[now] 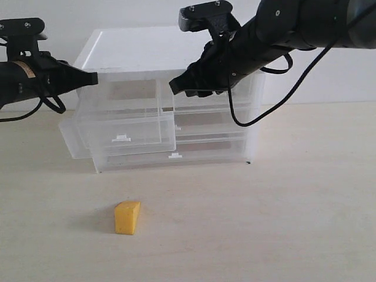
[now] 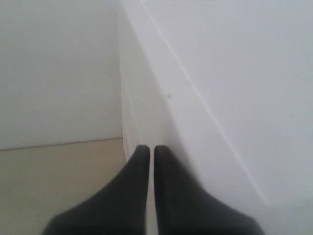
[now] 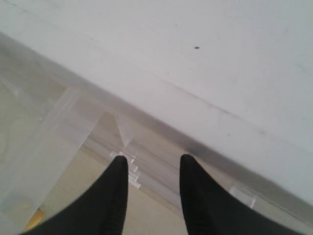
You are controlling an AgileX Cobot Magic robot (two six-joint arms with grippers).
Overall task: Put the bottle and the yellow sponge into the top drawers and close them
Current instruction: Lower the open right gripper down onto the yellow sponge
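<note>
- The yellow sponge (image 1: 127,217) lies alone on the desk (image 1: 264,223), well out in front of the cabinet (image 1: 147,50). Neither arm is touching it.
- The bottle shows in no view. It may already be inside a drawer, but the frames do not settle that.
- The left top drawer (image 1: 141,132) stands pulled far out, its tab handle (image 1: 121,138) facing forward. It looks empty through the translucent wall.
- The right end effector (image 1: 176,87) hangs at the front of the top row, at the inner edge of the right top drawer (image 1: 244,97). Its jaws are partly apart and hold nothing.
- In the right wrist view, a small white tab sits just ahead of the right end effector (image 3: 152,159), near one fingertip.
- The left end effector (image 1: 91,78) has its jaws pressed together on nothing. Its tips sit against the cabinet's upper left corner, and I judge it is bracing the unit.
- Step in hand, as I judge it: work on the right top drawer's front. Whether that drawer is fully closed cannot be told, because the arm covers it.
- The next move calls for an arm to come down onto the sponge and grip its sides. It then carries the sponge into the open left drawer, and that drawer is pushed shut while the cabinet is held steady.
</note>
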